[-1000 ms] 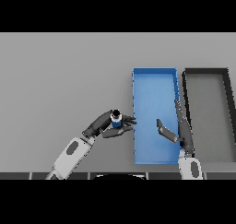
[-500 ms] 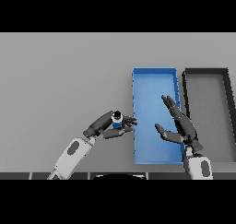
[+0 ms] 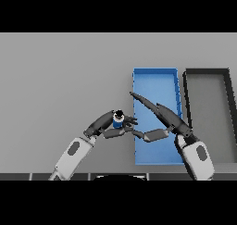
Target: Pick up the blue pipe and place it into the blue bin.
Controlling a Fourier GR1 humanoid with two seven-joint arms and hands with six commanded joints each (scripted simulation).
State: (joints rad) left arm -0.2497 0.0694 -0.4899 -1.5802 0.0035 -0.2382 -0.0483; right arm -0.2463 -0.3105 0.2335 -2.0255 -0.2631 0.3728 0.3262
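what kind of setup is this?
Likely a tabletop sorting bench: bare grey table, a blue bin beside a dark bin, and a left robot hand gripping a blue pipe.

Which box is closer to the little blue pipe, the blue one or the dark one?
The blue bin. Its left wall sits right beside the blue pipe in the left hand; the dark bin lies farther right.

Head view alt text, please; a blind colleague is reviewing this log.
The left hand grips a small blue pipe just left of the blue bin, while the open right hand stretches across the bin towards it. A dark grey bin sits right of the blue one on the grey table.
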